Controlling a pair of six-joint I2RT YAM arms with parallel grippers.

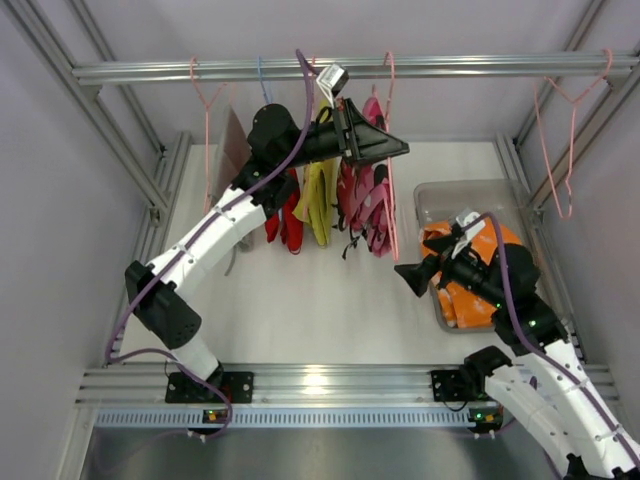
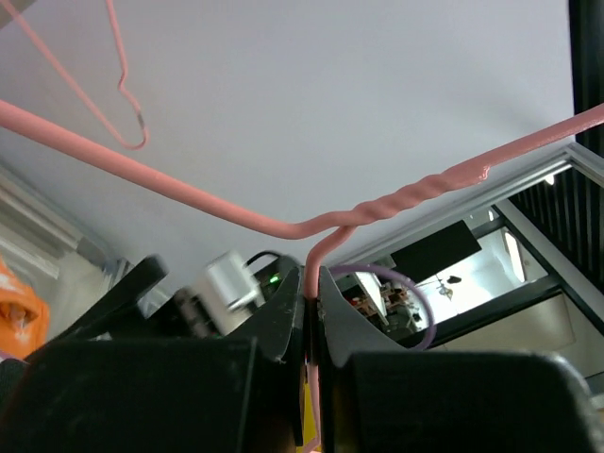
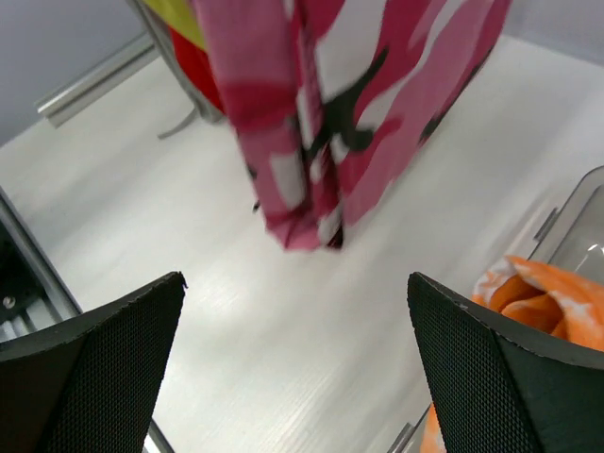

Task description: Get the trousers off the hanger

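The small pink camouflage cloth trousers [image 3: 359, 113] hang on the thin pink wire hanger [image 2: 189, 196] under the silver metal rail [image 1: 450, 67], so, with our left claw [image 2: 311, 311] pinched shut on that wire, we should grab the legs low with our wide-open right claw [image 3: 297, 321] and pull gently.

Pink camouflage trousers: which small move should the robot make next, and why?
Probably bring the open, empty right fingers forward to the hem of the pink camouflage trousers and close there. The left fingers are shut on the pink hanger wire, and the orange trousers already lie in the bin.
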